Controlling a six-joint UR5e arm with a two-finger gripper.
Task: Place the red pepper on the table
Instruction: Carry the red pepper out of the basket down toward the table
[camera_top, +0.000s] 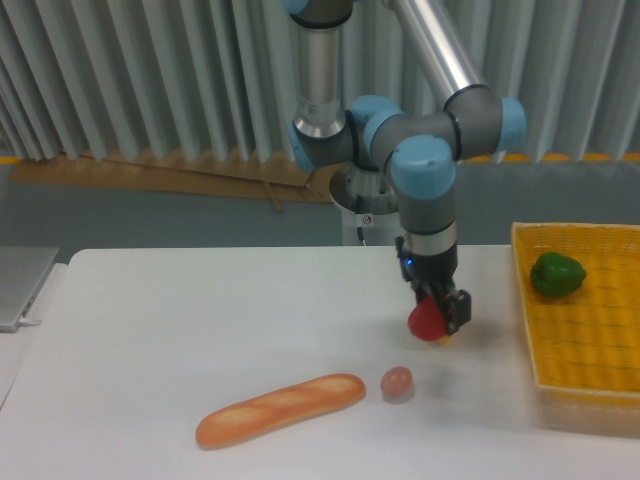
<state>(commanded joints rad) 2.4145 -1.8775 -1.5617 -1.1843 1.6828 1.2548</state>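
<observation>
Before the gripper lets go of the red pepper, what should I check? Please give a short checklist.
1. Red pepper held in gripper: ok.
2. Pepper is over the table, outside the basket: ok.
3. Pepper touches the table: cannot tell.
4. Yellow pepper not under the drop spot: cannot tell, it is hidden behind the gripper.
5. Egg and bread apart from the pepper: ok.

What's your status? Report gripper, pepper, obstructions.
Gripper shut on red pepper, above table. Yellow pepper hidden behind it. Egg, baguette nearby.
</observation>
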